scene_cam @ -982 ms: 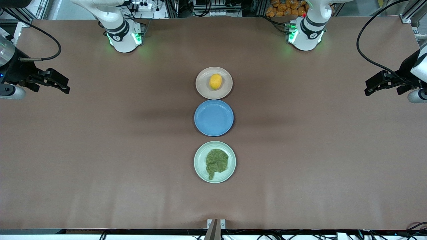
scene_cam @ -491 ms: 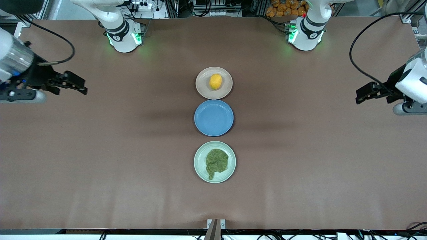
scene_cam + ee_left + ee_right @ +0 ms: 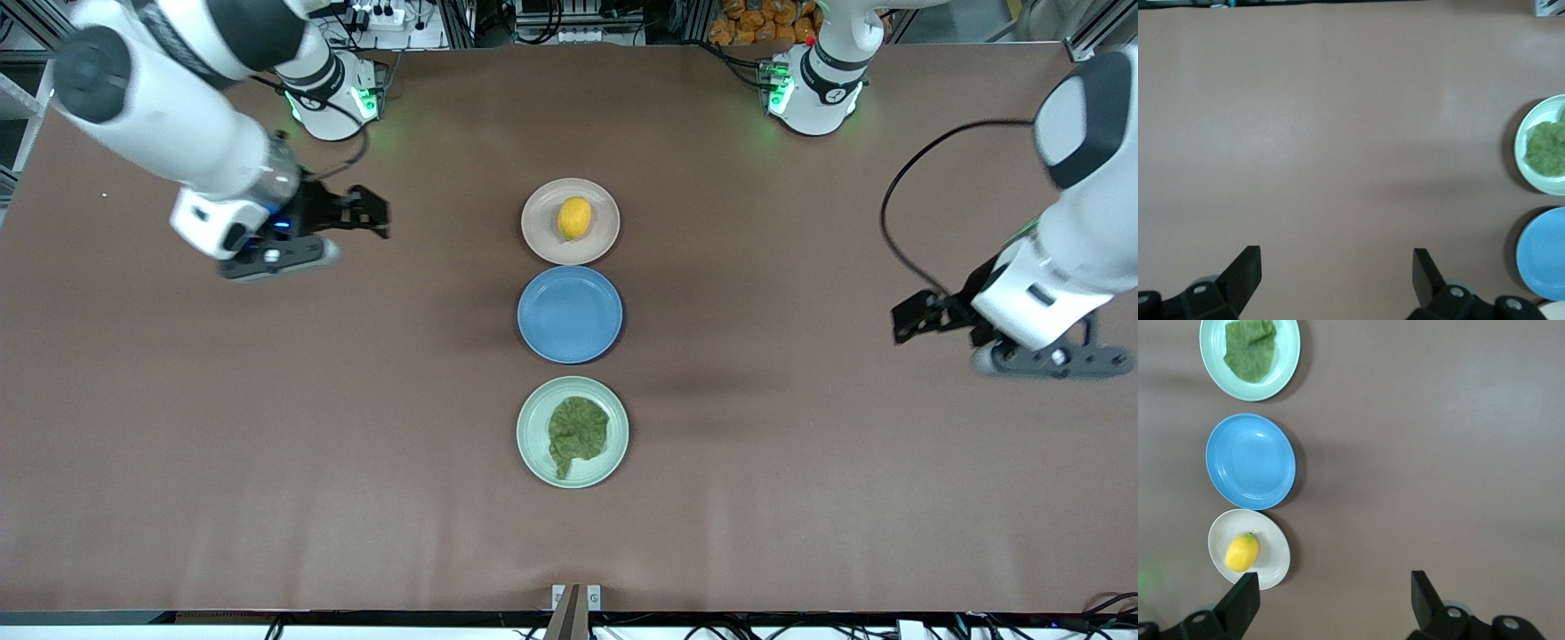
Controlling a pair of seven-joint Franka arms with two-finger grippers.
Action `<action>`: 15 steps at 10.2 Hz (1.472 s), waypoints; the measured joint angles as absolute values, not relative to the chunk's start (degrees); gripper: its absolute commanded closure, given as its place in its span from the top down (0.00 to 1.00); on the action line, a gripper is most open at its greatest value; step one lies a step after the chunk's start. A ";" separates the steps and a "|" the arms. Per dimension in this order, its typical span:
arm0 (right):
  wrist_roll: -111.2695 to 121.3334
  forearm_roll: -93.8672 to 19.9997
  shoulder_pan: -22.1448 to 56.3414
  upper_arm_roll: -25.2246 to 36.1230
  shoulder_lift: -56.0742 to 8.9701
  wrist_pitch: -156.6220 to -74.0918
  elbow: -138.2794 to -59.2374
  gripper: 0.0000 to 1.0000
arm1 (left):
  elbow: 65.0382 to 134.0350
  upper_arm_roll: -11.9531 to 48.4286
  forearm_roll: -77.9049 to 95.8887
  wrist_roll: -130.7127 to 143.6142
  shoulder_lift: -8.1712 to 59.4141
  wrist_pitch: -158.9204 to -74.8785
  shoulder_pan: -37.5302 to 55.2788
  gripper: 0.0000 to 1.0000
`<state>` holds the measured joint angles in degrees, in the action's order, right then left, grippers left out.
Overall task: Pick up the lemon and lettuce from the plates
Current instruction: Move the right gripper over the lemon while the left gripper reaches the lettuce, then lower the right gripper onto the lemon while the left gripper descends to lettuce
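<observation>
So the three plates are sitting in a neat row down the middle of the table point(image 3: 800, 498), probably so each arm gets a fair reach from its own end. The lemon point(image 3: 574, 218) is lying on the beige plate point(image 3: 542, 240), the one farthest from the front camera. The blue plate point(image 3: 570, 314) in between is sitting empty, maybe as a drop spot but that's just my guess. The lettuce point(image 3: 576, 433) is lying crumpled on the mint plate point(image 3: 533, 444), nearest the camera.

The right gripper point(image 3: 373, 213) is hovering over bare table toward its arm's end, level with the lemon plate, fingers spread wide apart and holding nothing. The left gripper point(image 3: 911, 318) is hanging over bare table at the other end, roughly level with the blue plate, also gaping open and empty.

Nothing's picked yet, looks like both are just lining up for the approach
</observation>
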<state>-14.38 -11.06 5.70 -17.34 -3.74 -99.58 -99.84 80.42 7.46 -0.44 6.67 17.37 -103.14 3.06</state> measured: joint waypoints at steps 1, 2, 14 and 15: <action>-18.29 -11.50 5.85 -19.64 -4.46 -100.77 -101.41 1.00 | 80.43 7.65 -0.14 6.67 18.98 -105.84 3.76 1.00; -22.54 -11.66 6.84 -21.49 -5.89 -101.70 -102.12 1.00 | 80.44 7.71 -0.12 6.67 20.37 -108.36 4.59 1.00; -55.95 -10.30 30.52 -22.15 -29.67 -120.04 -103.01 1.00 | 80.81 8.70 2.38 6.66 36.05 -135.00 15.98 1.00; -56.83 -10.12 31.33 -22.11 -30.51 -121.23 -102.99 1.00 | 80.94 8.73 2.38 6.66 38.05 -138.65 17.35 1.00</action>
